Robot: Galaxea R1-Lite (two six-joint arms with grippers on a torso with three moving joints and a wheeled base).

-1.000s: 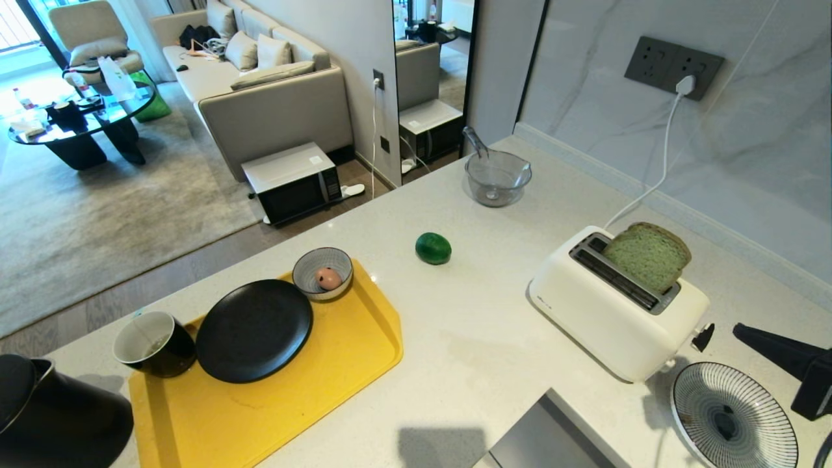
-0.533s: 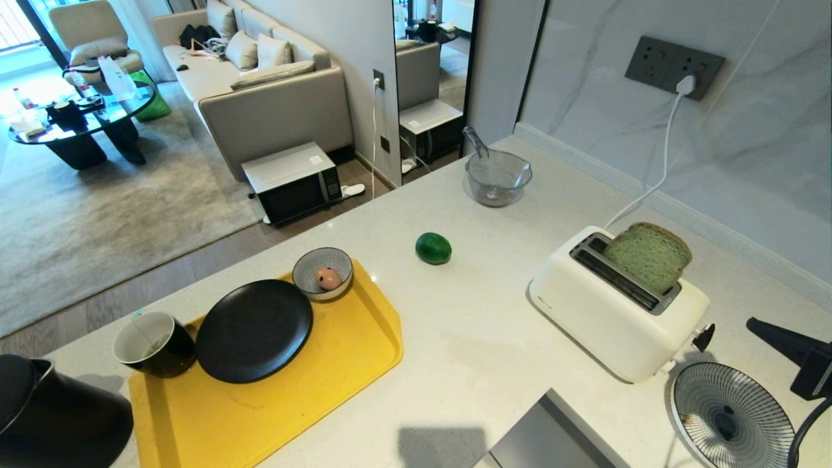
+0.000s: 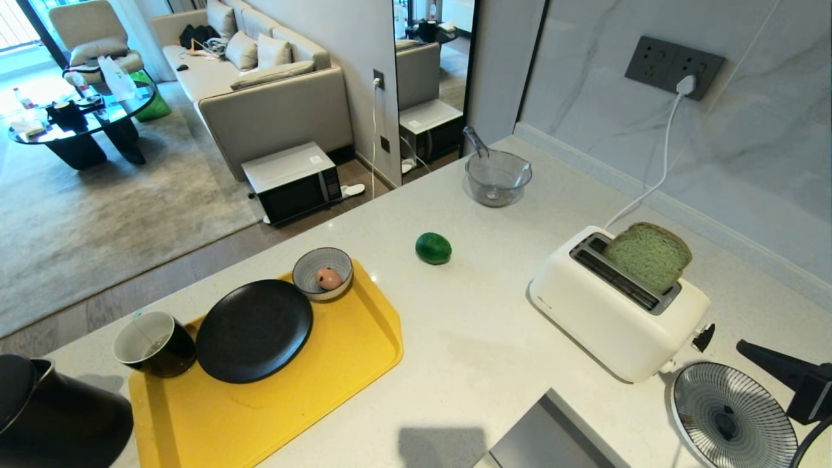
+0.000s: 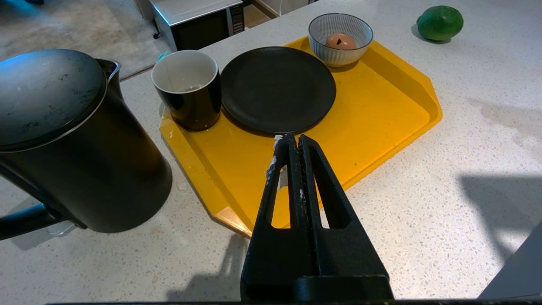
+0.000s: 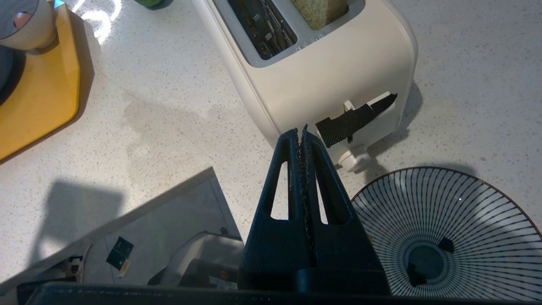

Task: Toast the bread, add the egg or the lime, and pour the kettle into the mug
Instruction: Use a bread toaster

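Bread (image 3: 650, 255) is seated high in the toaster (image 3: 611, 312), lever (image 5: 355, 120) not yet pressed. Right gripper (image 5: 303, 132), fingers together, is held beside the lever, presumably for pushing. Left gripper (image 4: 292, 140) is parked, fingers together, above the tray (image 4: 381, 110).

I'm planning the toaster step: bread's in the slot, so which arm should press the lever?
Right. The right gripper, shut, hovers beside the toaster's lever. The left gripper sits over the tray, far from it.
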